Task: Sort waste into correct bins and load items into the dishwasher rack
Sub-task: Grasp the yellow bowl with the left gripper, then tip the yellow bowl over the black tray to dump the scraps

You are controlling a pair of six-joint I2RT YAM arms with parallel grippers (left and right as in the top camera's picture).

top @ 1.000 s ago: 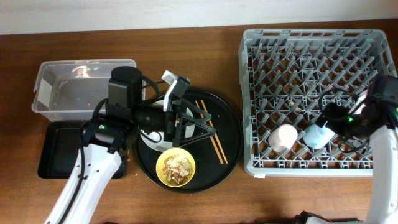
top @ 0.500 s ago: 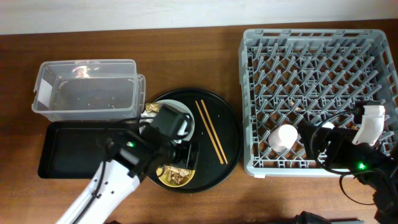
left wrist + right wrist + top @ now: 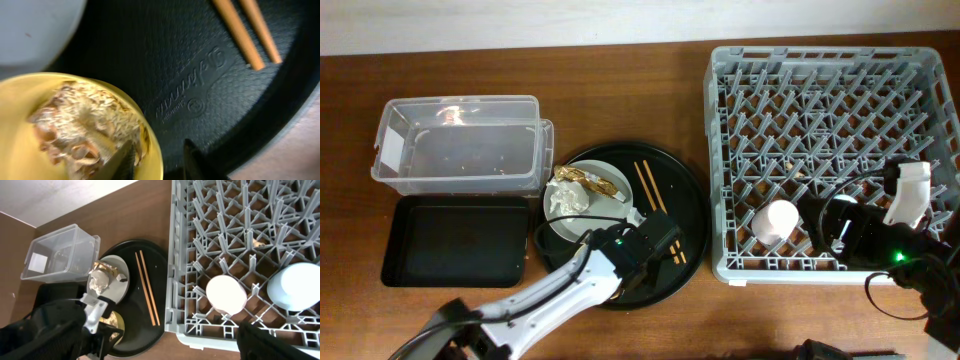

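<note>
Standing on the right of the brown wooden bench (image 3: 620,100), the large square grey pegged plastic crate (image 3: 820,55) is seen with an upturned pink cup (image 3: 777,220) and light blue cup (image 3: 299,287) side by side near its front. The right hand (image 3: 840,228) is poised over them; it is wide open. On the large round black tray (image 3: 688,200), the small yellow bowl (image 3: 20,120) of brownish-tan food scraps (image 3: 80,125) is straddled at its rim by the left hand (image 3: 157,162), whose fingers are parted. Two thin wooden chopsticks (image 3: 655,195) are laid alongside.
</note>
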